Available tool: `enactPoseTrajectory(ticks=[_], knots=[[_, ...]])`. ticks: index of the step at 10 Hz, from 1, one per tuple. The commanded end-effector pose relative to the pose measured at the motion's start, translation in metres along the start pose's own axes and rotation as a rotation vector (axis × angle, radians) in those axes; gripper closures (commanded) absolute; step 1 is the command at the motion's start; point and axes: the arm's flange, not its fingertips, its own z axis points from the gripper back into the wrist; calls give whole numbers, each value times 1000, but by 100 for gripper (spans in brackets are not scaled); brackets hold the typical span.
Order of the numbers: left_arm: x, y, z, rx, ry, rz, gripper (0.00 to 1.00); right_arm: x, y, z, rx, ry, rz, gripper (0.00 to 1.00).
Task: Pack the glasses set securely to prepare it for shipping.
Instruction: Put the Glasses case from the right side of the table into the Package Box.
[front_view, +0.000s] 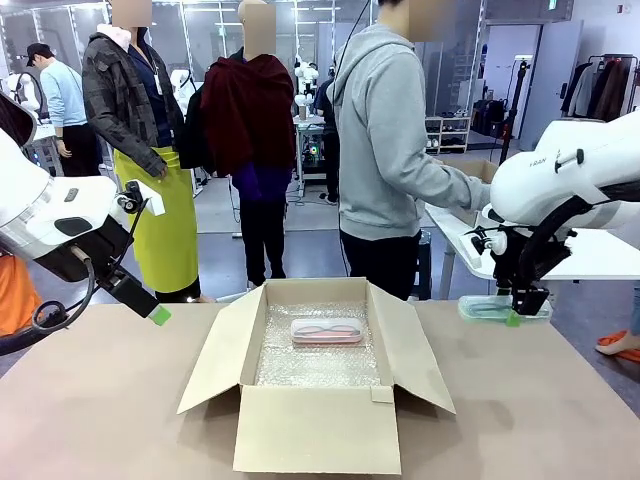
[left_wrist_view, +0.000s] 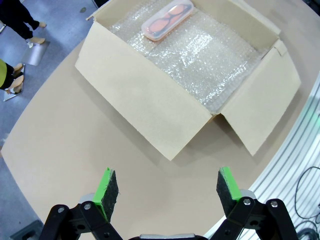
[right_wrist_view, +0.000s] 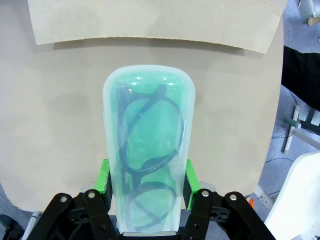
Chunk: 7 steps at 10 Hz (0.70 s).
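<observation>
Right claw (right_wrist_view: 146, 176) clamped on the near end of the mint green glasses case (right_wrist_view: 147, 125), dark frames visible through the lid. The case sits at the right far edge of the surface (front_view: 100, 400), outside the cardboard box (front_view: 310, 430); can't tell if it is touching down. Pale pink glasses case (front_view: 327, 330) lies flat on bubble wrap (front_view: 315, 368) inside the open box, toward the far wall. Left claw (left_wrist_view: 166, 184) has its jaws wide apart, nothing between them, above the surface left of the box.
</observation>
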Motion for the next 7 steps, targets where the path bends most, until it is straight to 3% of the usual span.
enactPoseTrajectory(ticks=[1, 6, 7], knots=[[-1, 1, 0, -6, -3, 1, 0, 0, -4, -1, 0, 10, 5, 73], [-1, 1, 0, -6, -3, 1, 0, 0, -4, -1, 0, 10, 5, 73], [-1, 1, 0, -6, -3, 1, 0, -2, -3, -2, 3, 0, -2, 36]])
